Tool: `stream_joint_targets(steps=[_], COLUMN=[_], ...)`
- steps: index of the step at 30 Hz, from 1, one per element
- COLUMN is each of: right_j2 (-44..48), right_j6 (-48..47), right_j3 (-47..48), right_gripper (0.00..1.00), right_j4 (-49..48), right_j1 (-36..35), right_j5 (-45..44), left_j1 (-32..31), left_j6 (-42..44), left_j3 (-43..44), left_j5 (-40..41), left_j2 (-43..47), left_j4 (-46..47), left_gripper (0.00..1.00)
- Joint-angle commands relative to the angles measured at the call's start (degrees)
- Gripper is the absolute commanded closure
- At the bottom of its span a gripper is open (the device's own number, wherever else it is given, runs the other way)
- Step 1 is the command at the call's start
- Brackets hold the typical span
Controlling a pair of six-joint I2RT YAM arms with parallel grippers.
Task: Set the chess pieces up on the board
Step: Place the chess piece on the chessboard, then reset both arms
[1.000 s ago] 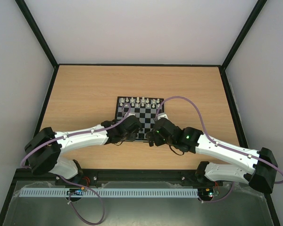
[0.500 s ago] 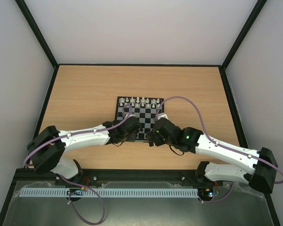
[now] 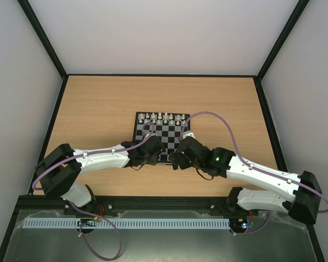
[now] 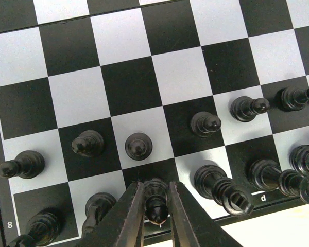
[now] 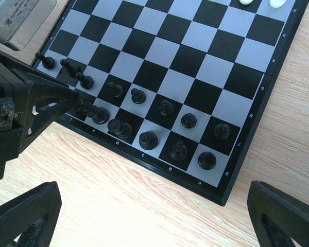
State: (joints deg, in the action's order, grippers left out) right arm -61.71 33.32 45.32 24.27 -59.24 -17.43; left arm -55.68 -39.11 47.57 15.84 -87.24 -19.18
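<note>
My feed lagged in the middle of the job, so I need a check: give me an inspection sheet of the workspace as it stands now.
Surface: wooden table, with the board lying flat near the arms.
Job's things: black pieces in the two near rows.
Clutter: nothing seen.
Hands: left hand shut on a black piece at the board's near edge. Right hand open and empty, over the table beside the board.
Cables: purple cable arcs over the board's right side.
Surroundings: white pieces on the far row, pale walls, black frame.
</note>
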Motion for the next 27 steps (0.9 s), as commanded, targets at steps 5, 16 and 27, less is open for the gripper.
stream_joint_targets(steps=[5, 16, 27], right_j2=[-0.14, 0.32, -7.08], right_j6=[-0.24, 1.65, 0.65], right_j3=[-0.78, 0.62, 0.61], right_gripper=[0.01, 0.01, 0.01], right_j4=[0.35, 0.81, -4.8], right_j1=[0.19, 0.21, 0.72], right_j5=[-1.26, -4.41, -13.97], left_j1=[0.4, 0.04, 0.77], left_j6=[-0.1, 0.4, -2.5], left_j3=[-0.63, 1.93, 0.87], left_j5=[-0.26, 4.61, 14.37], left_j2=[1.81, 12.9, 24.37], left_j4=[-0.67, -6.72, -6.97], left_gripper=[0.76, 0.33, 0.01])
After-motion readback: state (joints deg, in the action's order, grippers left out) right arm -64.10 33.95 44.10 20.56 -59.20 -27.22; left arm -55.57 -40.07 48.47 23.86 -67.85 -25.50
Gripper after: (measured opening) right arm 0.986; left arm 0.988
